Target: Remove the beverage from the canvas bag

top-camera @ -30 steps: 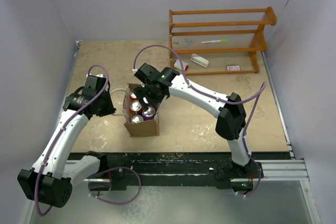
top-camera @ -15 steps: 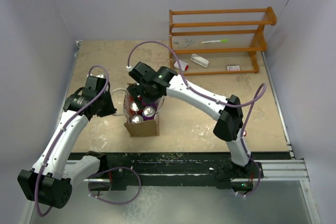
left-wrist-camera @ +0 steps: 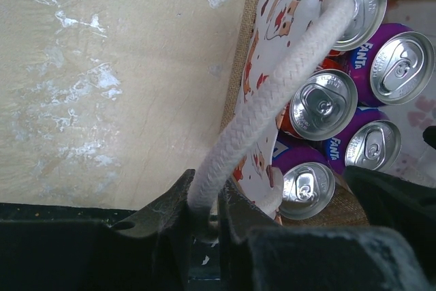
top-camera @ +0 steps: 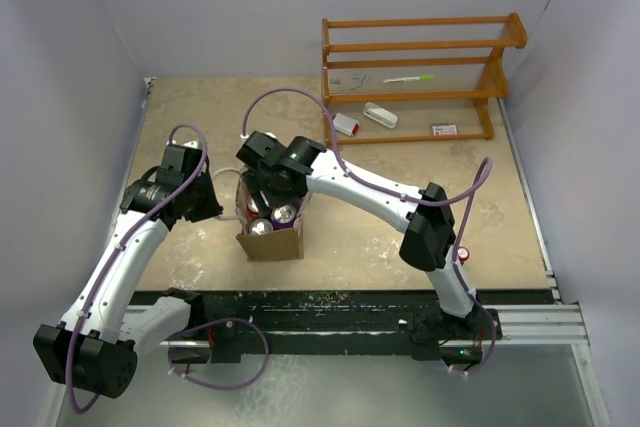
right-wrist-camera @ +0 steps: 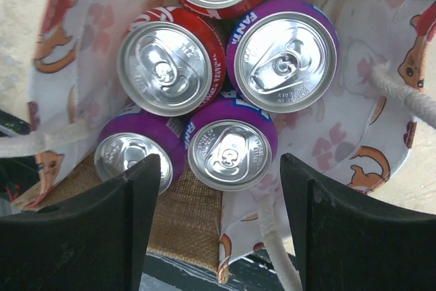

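Observation:
The tan canvas bag stands upright on the table and holds several purple and red drink cans. My left gripper is shut on a white rope handle of the bag and holds it to the left. Several cans show in the left wrist view. My right gripper is open above the bag's mouth, its fingers either side of a purple can. A red can and another purple can stand behind it. The bag's printed lining shows in the right wrist view.
A wooden rack stands at the back right with small items on its shelf. A red and white object and a white one lie within it. The table's near edge is a dark rail.
My right arm has moved slightly left and its gripper has stayed over the bag's opening. My left gripper has stayed in place, holding the handle.

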You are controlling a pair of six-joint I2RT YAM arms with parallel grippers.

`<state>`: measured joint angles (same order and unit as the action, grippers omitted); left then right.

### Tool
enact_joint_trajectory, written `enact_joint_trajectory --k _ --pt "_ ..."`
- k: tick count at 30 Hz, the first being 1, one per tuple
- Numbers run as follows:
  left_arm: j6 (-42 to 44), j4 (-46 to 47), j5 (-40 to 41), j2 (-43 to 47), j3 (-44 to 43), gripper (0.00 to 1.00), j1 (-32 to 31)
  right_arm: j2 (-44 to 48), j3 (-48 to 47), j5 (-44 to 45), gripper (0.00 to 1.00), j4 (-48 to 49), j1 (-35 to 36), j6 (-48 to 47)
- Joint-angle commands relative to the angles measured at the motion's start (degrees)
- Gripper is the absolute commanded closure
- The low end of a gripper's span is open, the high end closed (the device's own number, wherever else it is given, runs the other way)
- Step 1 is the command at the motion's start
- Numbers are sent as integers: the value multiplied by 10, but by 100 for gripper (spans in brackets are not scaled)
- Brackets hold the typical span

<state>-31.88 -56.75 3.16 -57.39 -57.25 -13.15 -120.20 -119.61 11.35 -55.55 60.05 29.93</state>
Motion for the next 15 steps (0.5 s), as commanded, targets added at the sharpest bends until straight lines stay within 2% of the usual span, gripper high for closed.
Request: enact_joint_trajectory --k 1,7,12,15 --pt "5 17 -12 13 6 79 2 -18 -4 34 27 -37 1 27" --pt "5 18 -14 14 7 79 3 -27 17 41 27 -42 1 47" --pt "6 19 -14 14 7 79 2 -39 15 43 33 -30 2 41" --pt "6 19 -14 15 7 79 2 -45 22 35 33 -26 1 35"
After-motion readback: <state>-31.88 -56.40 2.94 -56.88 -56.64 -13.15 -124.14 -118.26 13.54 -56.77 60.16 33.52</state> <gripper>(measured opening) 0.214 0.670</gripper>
